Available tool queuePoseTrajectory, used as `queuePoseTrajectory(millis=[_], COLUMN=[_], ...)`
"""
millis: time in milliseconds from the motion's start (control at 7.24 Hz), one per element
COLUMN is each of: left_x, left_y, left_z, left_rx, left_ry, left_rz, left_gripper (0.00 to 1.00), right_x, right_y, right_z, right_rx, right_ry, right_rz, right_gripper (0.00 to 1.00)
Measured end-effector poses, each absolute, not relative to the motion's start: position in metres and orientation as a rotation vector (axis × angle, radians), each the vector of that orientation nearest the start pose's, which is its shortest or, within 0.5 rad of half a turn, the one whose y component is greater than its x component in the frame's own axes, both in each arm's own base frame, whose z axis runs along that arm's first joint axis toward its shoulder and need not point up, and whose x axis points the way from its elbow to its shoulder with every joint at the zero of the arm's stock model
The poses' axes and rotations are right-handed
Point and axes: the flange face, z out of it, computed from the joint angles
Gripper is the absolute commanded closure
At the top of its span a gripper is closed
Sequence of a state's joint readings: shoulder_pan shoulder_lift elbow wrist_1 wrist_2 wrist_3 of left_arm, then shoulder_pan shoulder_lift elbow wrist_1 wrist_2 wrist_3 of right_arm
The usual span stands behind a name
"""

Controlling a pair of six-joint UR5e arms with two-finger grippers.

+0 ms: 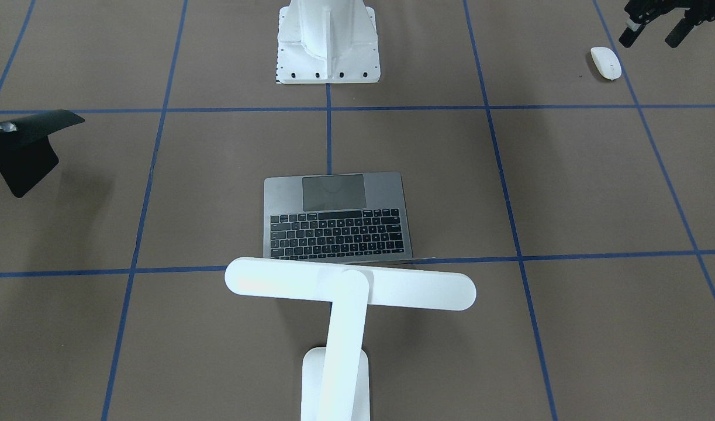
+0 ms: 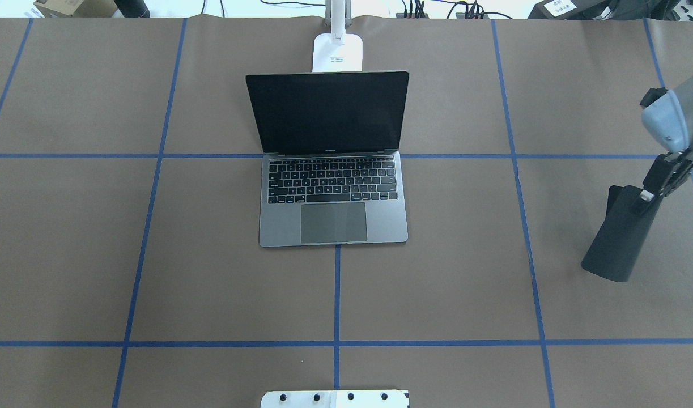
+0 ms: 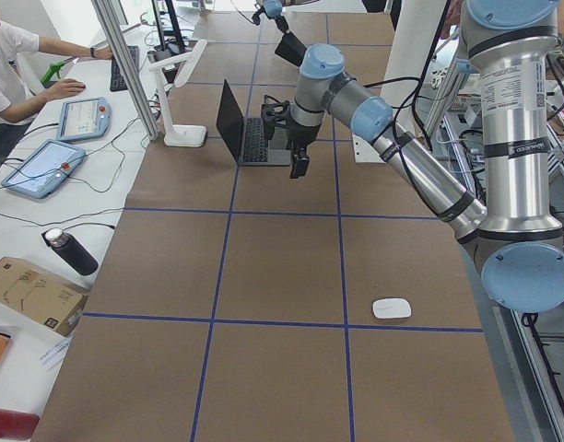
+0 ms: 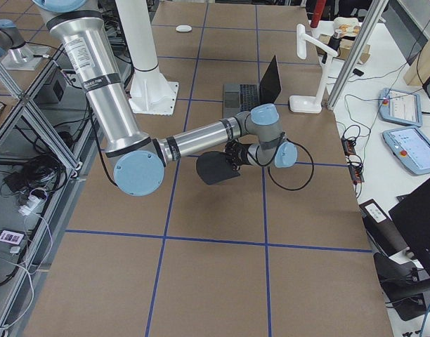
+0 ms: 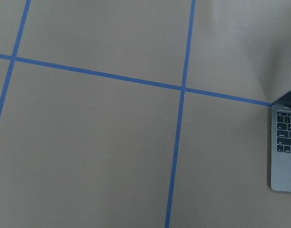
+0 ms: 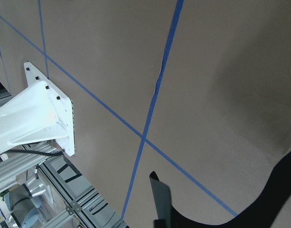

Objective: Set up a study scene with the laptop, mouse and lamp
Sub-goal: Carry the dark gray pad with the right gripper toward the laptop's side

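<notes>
The laptop (image 2: 332,192) stands open in the middle of the table, its dark screen upright. Behind it is the white lamp (image 1: 350,286), whose base (image 2: 338,52) is on the table's far edge. The small white mouse (image 1: 605,62) lies on its own near the robot's side, far to the laptop's left. My left gripper (image 1: 655,29) hangs high near the mouse, open with nothing in it. My right gripper (image 2: 645,198) is shut on a black mat (image 2: 621,243), holding it tilted above the table to the right of the laptop.
The robot's white bolted pedestal (image 1: 328,41) stands at the near middle edge. Blue tape lines grid the brown table top. A person (image 3: 10,64) sits at a side table with tablets (image 3: 38,166), a bottle (image 3: 70,250) and a cardboard box (image 3: 29,290).
</notes>
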State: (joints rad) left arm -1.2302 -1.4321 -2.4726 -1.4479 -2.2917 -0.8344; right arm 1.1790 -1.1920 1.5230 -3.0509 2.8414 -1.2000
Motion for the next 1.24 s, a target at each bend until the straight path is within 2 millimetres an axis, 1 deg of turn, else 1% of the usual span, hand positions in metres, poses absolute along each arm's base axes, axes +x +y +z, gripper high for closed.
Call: queuePoseTrajectory(millis=[138,415,691,967,1105,1244], left_x=[0.053,0.053,0.053,0.053,0.053,0.053], left_y=[-0.352,-0.351,-0.351,-0.351,-0.351,-0.351], left_z=[0.313,0.314,0.315,0.316,0.316,0.316], left_rx=[0.122,0.119,0.116,0.114,0.114,0.113], left_ry=[0.918,0.917,0.915,0.915,0.914,0.915], left_rz=[-0.228,-0.228,-0.23,-0.231,-0.231,-0.231], left_gripper=[0.0,0.0,0.0,0.0,0.0,0.0], right_x=[-0.194,-0.228,-0.268,-0.302,-0.314,-0.326], right_y=[-0.516,-0.522,-0.528,-0.544,-0.554,-0.562], right_z=[0.527,0.512,0.507,0.508,0.508,0.505], right_rx=[-0.468,-0.471,-0.458,-0.448,-0.44,-0.431], right_ry=[-1.414,-1.426,-1.459,-1.487,-1.493,-1.496], right_rz=[-0.552,-0.528,-0.505,-0.488,-0.494,-0.507], right_gripper=[1.0,1.0,1.0,1.0,1.0,1.0])
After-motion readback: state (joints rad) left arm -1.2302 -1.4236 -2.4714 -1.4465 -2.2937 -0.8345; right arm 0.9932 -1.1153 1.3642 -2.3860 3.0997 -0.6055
